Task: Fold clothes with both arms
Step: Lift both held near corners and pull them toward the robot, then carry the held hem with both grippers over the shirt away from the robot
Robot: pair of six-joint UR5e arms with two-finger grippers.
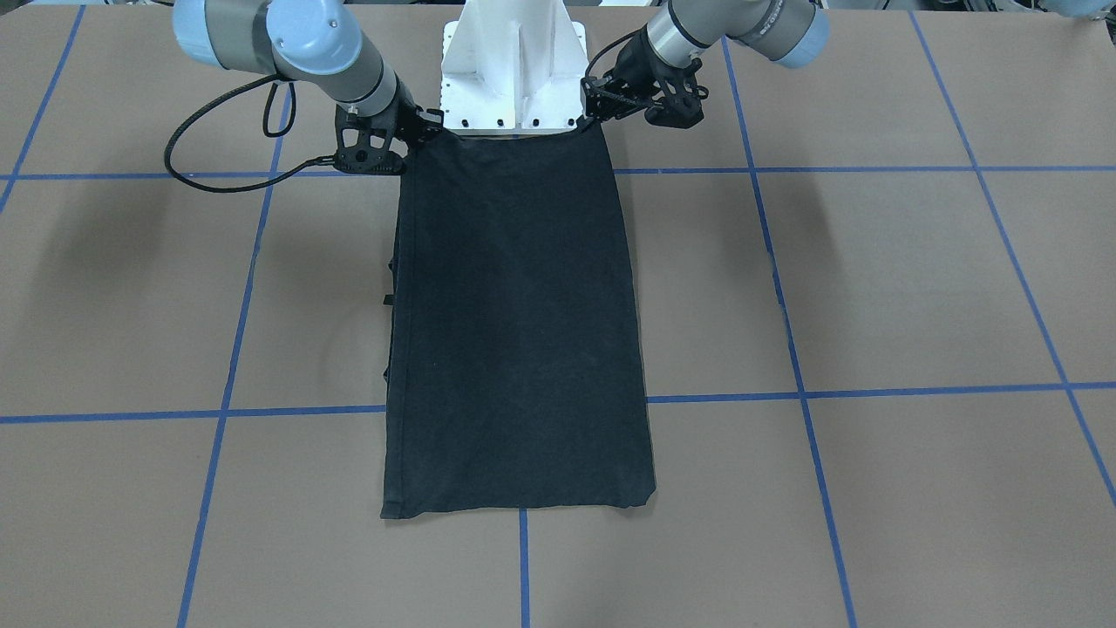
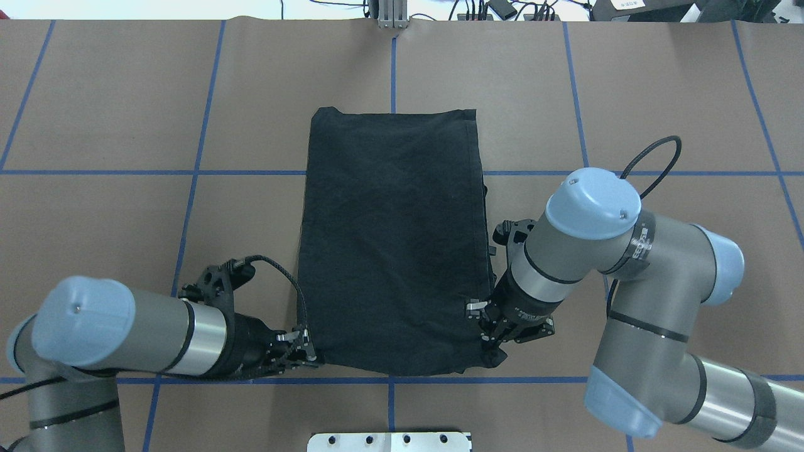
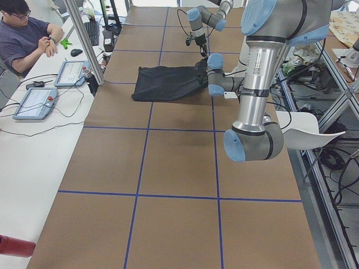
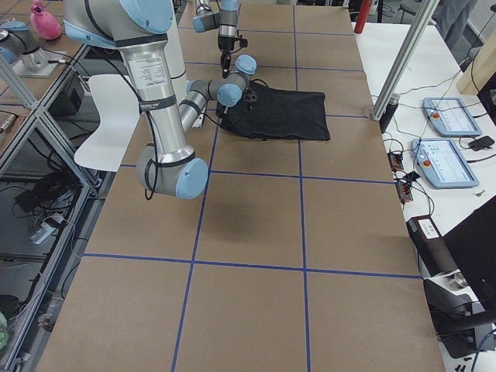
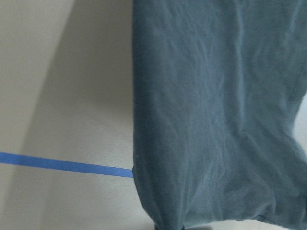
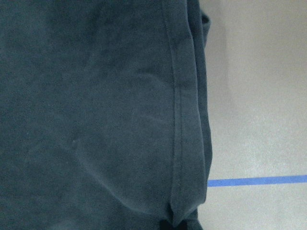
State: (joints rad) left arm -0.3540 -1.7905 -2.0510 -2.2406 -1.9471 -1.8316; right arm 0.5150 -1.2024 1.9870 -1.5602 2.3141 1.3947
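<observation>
The clothes are one black T-shirt (image 1: 523, 331) (image 2: 392, 238), folded into a long rectangle with its plain side up, lying flat in the middle of the table. Its edge nearest the robot is pulled up slightly. My left gripper (image 2: 311, 356) (image 1: 595, 118) is shut on that edge's left corner. My right gripper (image 2: 488, 344) (image 1: 425, 131) is shut on the other near corner, by the doubled hem. In both wrist views the cloth (image 5: 216, 120) (image 6: 96, 120) runs down to the fingertips at the bottom edge. No logo shows.
The white base plate (image 1: 513, 78) stands just behind the held edge. Blue tape lines (image 2: 201, 172) grid the brown tabletop. A person (image 3: 28, 33) sits at a side table with tablets (image 3: 35, 102), well off the work area.
</observation>
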